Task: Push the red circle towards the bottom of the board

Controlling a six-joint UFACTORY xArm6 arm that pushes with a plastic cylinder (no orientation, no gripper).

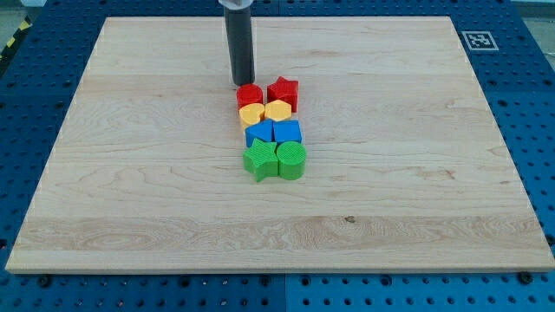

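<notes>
Fingers you will not find on this arm, so nothing spreads or pinches; you only see my tip (243,82), the low end of a dark rod. It sits just above the red circle (250,95) at the view's top, very close or touching. Blocks stand in two rows on the table (130,173). On the view's left, going down: red circle, yellow block (251,113), blue block (258,133), green star (259,161). On the right: red star (284,91), yellow block (278,110), blue cube (288,132), green circle (292,159).
</notes>
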